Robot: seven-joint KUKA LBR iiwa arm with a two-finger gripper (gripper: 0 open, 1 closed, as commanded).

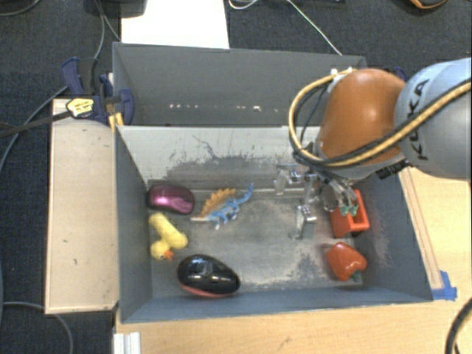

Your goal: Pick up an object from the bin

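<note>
My gripper hangs low over bare bin floor, right of the middle. Nothing shows in it. Just to its right an orange-red blocky toy with a green bit lies against the right wall, partly hidden by the wrist. A rounded red-orange thing sits in the front right corner, below and to the right of the gripper. To the left, a blue toy dinosaur with an orange back lies on the floor, a good gap away from the gripper.
Along the left wall lie a purple oval thing, a yellow rubber duck and a black-and-red computer mouse. The arm's orange dome and cables cover the back right of the bin.
</note>
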